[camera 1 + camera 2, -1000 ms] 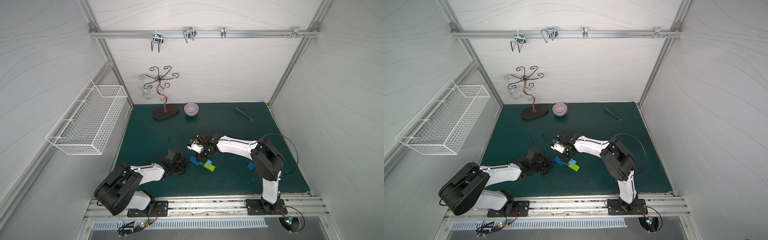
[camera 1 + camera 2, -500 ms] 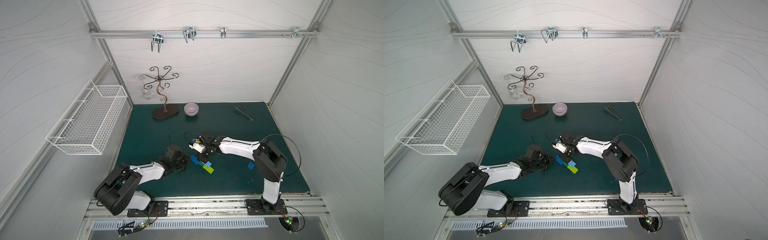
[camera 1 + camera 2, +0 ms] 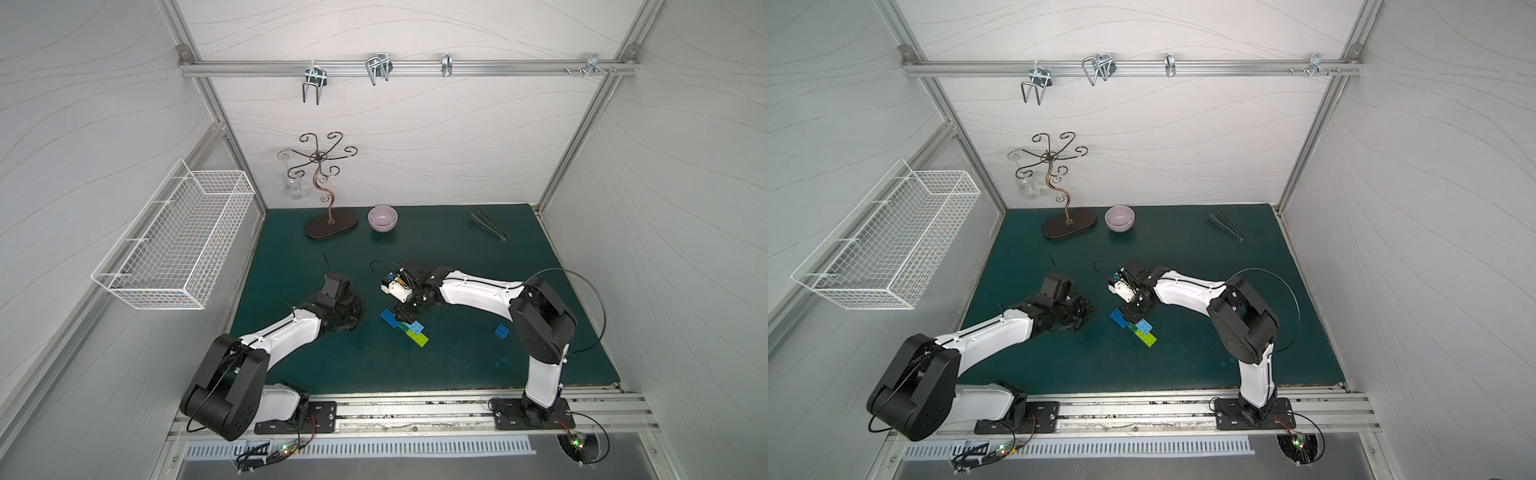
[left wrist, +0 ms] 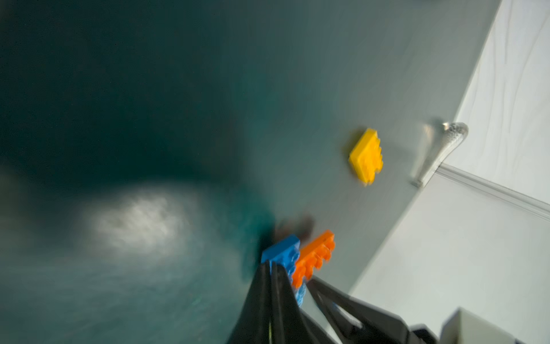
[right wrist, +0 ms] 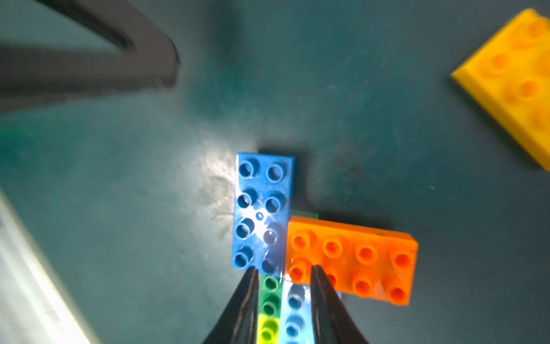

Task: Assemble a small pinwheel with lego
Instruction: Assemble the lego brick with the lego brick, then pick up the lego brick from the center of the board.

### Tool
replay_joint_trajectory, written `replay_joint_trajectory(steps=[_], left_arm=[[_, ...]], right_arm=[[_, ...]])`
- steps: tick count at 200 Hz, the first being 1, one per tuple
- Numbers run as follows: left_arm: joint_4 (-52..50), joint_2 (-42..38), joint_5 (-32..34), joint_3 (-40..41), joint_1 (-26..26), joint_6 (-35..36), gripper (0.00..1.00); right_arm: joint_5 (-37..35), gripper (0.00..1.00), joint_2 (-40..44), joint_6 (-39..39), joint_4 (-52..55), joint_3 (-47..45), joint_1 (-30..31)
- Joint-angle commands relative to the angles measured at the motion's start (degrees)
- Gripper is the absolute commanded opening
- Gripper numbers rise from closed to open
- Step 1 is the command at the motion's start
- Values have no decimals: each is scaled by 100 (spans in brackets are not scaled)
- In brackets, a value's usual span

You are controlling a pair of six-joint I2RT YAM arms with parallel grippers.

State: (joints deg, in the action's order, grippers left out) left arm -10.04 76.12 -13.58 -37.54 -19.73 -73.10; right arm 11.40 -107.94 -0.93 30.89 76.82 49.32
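Note:
The pinwheel (image 5: pixel 268 238) lies partly joined on the green mat: a dark blue brick (image 3: pixel 389 318), a light blue one (image 3: pixel 416 327), dark green and lime (image 3: pixel 418 339). An orange brick (image 5: pixel 351 262) sits on it beside the dark blue; in both top views it is hidden under my right gripper (image 3: pixel 406 319). That gripper (image 5: pixel 284 269) stands open over the joint, its fingers flanking the green and light blue strips. My left gripper (image 4: pixel 293 274), slightly open and holding nothing, is just left of the cross (image 3: pixel 1088 311). Loose lego: a yellow brick (image 5: pixel 512 83) and a square blue one (image 3: pixel 502 331).
A brown jewellery stand (image 3: pixel 330 222) and a pink bowl (image 3: pixel 382 218) are at the back of the mat. Metal tongs (image 3: pixel 488 224) lie at the back right. A white wire basket (image 3: pixel 178 241) hangs on the left wall.
My right gripper has shifted slightly to the right over the joined bricks, which turned a little. The left arm has drawn away to the left and towards the back, and its fingers have parted a little.

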Motion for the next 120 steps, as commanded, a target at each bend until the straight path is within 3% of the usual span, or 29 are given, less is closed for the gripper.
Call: replay_joint_trajectory(steps=[1, 24, 37, 50, 75, 99, 120], left_arm=[[-1571, 74, 757, -1326, 188, 1931, 21], [-1834, 787, 1156, -2345, 150, 3353, 38], [-1631, 1386, 1021, -2845, -40, 4416, 45], [-1903, 2053, 1324, -3525, -383, 5492, 50], [-1848, 2887, 741, -4195, -790, 7626, 49], [-1306, 3134, -356, -4153, -795, 9455, 52], [-2103, 3847, -395, -4952, -792, 10406, 54]], right_arm=[[1021, 38, 346, -928, 334, 572, -525], [1024, 47, 1032, -1749, 206, 161, -929], [580, 52, 1522, -2121, 244, -286, -1124], [-63, 54, 1970, -2172, 410, -628, -1204], [-1078, 58, 2723, -2158, 734, -1135, -1427], [-1059, 60, 3363, -2257, 856, -1545, -1737], [-1103, 60, 3783, -2140, 1034, -1762, -1824]])
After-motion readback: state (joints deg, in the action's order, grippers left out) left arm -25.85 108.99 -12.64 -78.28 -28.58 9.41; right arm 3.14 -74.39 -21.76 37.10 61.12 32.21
